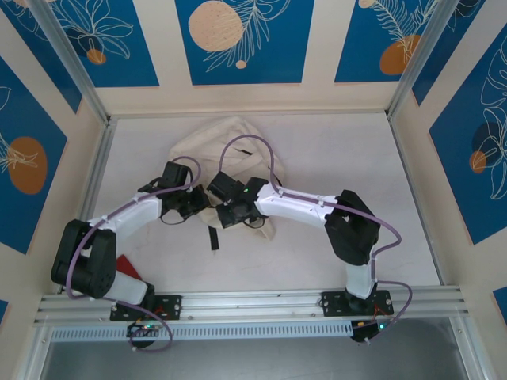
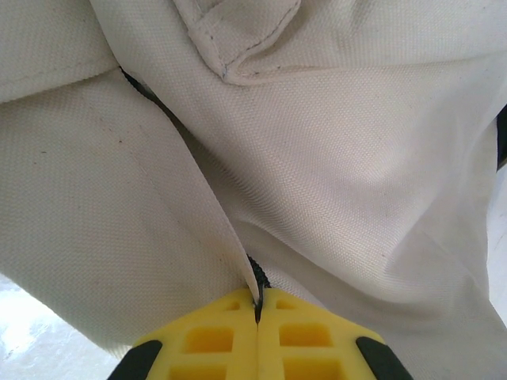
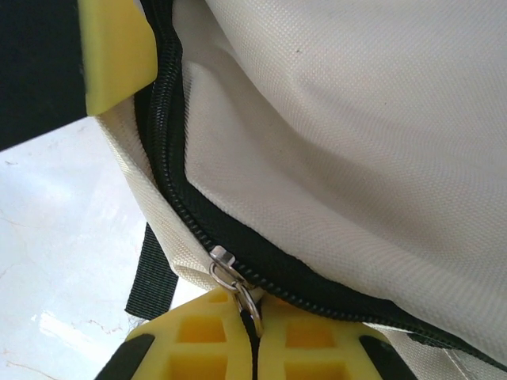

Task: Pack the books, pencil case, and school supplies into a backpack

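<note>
The cream-white backpack lies slumped in the middle of the table, with both grippers at its near edge. My left gripper is shut on a fold of the backpack's fabric, right at a black zip edge. My right gripper is shut on the metal zip pull of the black zip, which curves along the seam. In the top view the left gripper and right gripper sit close together. The books, pencil case and school supplies are out of view.
A black strap trails from the backpack toward the near rail. A red flat thing peeks out beside the left arm's base; I cannot tell what it is. Another yellow finger shows at the right wrist view's top left. Side walls enclose the table.
</note>
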`<state>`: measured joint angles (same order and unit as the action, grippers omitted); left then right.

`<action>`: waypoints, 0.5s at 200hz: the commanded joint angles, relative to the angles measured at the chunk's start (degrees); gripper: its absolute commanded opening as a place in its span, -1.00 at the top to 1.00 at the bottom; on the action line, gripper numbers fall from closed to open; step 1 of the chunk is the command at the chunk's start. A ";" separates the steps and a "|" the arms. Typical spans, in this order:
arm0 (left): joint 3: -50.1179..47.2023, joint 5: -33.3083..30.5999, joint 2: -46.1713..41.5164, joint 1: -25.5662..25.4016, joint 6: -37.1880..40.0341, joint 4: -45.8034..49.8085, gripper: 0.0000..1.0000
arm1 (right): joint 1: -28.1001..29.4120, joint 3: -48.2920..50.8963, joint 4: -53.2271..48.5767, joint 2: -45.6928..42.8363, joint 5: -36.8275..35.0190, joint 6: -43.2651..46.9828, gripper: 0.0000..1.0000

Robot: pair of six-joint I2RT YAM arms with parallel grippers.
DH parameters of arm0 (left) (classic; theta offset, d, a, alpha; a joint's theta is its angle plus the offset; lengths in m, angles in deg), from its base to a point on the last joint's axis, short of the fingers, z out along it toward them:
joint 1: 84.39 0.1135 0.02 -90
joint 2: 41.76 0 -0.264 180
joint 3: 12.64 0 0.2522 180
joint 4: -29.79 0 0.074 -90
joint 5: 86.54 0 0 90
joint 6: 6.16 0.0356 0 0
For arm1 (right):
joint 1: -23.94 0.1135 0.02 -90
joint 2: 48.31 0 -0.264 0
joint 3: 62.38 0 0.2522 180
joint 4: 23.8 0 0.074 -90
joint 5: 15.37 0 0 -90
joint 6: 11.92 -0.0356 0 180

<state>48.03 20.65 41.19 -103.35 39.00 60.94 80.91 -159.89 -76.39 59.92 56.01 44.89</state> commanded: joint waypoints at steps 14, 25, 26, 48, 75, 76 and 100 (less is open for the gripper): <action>1.38 -9.58 1.85 1.87 1.25 1.28 1.00 | -2.18 3.13 -15.18 -4.29 0.32 1.49 0.77; 1.42 -9.06 2.07 1.84 1.25 1.03 1.00 | -2.51 3.24 -14.45 -4.64 1.65 1.68 0.75; 1.42 -8.99 2.10 1.87 1.25 1.01 1.00 | -2.54 3.24 -14.35 -4.66 1.74 1.70 0.75; 1.49 -7.87 2.30 1.83 1.25 0.46 1.00 | -2.74 2.67 -13.18 -4.85 2.86 1.72 0.71; 1.60 -7.34 2.30 1.85 1.33 0.45 1.00 | -2.74 2.70 -12.06 -4.53 3.02 1.88 0.87; 1.60 -7.30 2.30 1.88 1.33 0.45 1.00 | -2.74 2.70 -12.11 -4.52 2.99 1.94 0.88; 1.68 -6.96 1.97 1.87 1.42 0.43 1.00 | -2.66 2.69 -10.97 -4.72 3.36 2.74 0.88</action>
<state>48.52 16.24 42.83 -102.30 39.42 61.16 77.87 -157.64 -86.48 56.49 57.74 46.48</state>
